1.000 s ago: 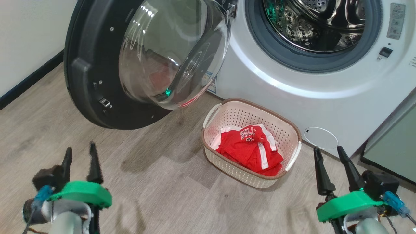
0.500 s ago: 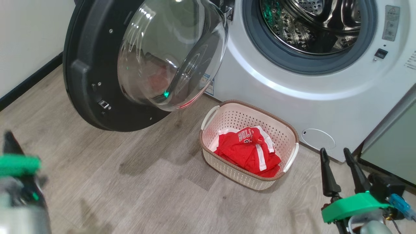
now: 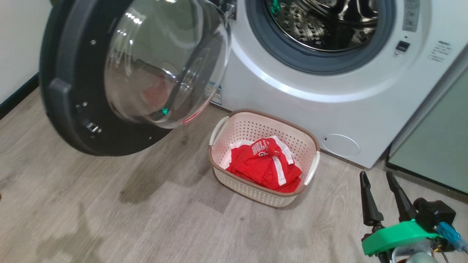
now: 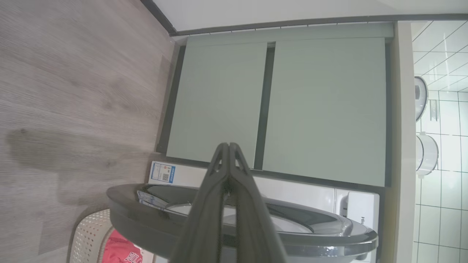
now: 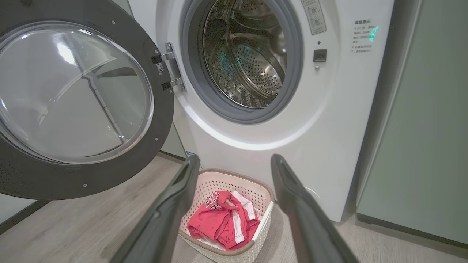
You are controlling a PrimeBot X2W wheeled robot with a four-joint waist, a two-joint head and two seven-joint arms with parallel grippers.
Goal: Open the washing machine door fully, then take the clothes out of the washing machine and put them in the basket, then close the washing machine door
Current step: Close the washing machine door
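"Clothes (image 3: 261,166) first: where are they?" the first asks.

"Working outward from the robot," the second answers, "the right gripper (image 3: 376,176) hovers well above the wooden floor (image 3: 146,219), fingers spread with nothing between them. Just beyond it stands the basket (image 3: 263,126), and the red jerseys lie heaped inside it, BULLS lettering up. The left gripper (image 4: 228,146) is pinched tight on nothing. Its wrist view looks along the edge of the washing machine door (image 3: 135,73), which is close by."

"And further back?"

"The door hangs wide on its hinge (image 5: 170,67), glass bowl facing the room. Behind it, the steel drum (image 3: 321,22) of the washing machine (image 3: 329,98) shows no red in the part that can be seen. The grey seal (image 3: 292,62) hides its lowest part."

"So which step is this?"

"Unloading looks finished, so closing the door is what is left. That probably calls for the clenched left gripper to press on the door's outer face, well away from the hinge, and sweep it round until it clicks shut. The basket sits below the opening. The door looks likely to pass above it, though that is hard to be sure of."
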